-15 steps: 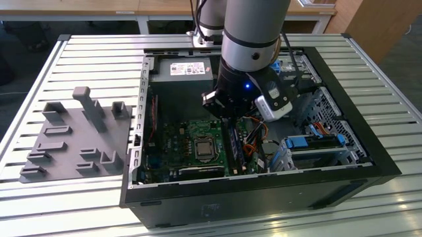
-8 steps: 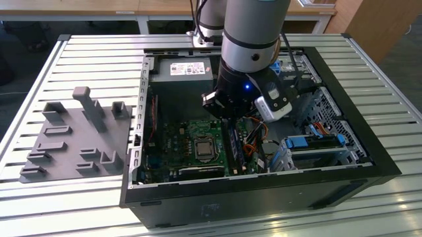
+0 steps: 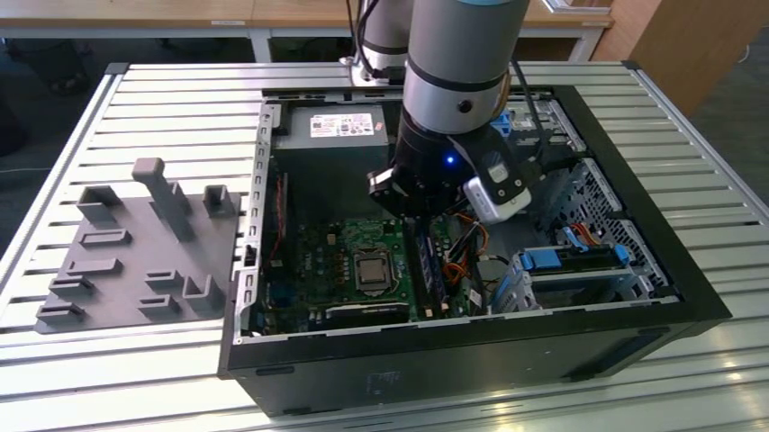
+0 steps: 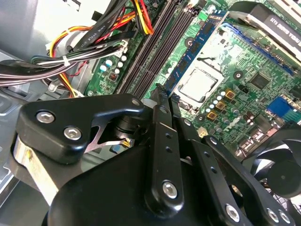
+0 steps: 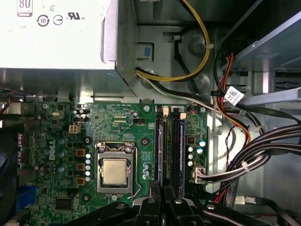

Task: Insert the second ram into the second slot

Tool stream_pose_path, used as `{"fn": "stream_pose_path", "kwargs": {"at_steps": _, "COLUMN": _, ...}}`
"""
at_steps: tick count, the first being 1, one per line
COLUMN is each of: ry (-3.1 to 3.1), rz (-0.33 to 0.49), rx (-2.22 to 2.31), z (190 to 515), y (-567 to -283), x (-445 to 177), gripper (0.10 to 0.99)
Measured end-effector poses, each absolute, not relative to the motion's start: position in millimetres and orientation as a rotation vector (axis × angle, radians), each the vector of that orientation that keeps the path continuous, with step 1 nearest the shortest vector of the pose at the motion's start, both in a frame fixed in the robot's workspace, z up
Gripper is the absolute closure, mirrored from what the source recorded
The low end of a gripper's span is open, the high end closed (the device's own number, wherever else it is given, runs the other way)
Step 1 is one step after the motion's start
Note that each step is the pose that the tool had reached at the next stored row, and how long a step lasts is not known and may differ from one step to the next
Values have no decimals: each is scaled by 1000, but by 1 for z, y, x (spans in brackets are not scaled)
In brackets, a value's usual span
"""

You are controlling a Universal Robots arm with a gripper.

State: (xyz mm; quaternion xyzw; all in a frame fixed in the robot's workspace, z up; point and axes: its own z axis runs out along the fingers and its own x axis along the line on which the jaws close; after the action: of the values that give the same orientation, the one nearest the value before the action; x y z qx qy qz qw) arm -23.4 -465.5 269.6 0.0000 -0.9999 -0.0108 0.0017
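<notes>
In the first wrist view two long blue ram sticks stand at the motherboard's slots, one point(image 5: 158, 146) beside the CPU socket point(image 5: 114, 170) and one point(image 5: 180, 146) two slots further off. In the second wrist view a blue stick point(image 4: 192, 52) is held at my fingertips next to the socket. My gripper point(image 5: 161, 187) point(image 4: 165, 95) hangs just above one end of the slots, fingers pressed close together with the end of that stick between them. In the exterior view the gripper point(image 3: 420, 216) reaches down into the open PC case point(image 3: 673, 297).
Bundled cables point(image 5: 244, 165) run beside the slots. The power supply point(image 3: 342, 126) sits at the case's back and a drive cage with blue latches point(image 3: 565, 261) stands on the exterior view's right. A grey fixture plate point(image 3: 132, 252) lies on the table at the left.
</notes>
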Motion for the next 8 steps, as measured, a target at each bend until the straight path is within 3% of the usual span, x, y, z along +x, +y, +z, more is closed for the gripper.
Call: {"fn": "stream_pose_path", "kwargs": {"at_steps": 8, "ry": -3138, "rz": -34, "rx": 0, "z": 268, "y": -465, "x": -23, "gripper": 949}}
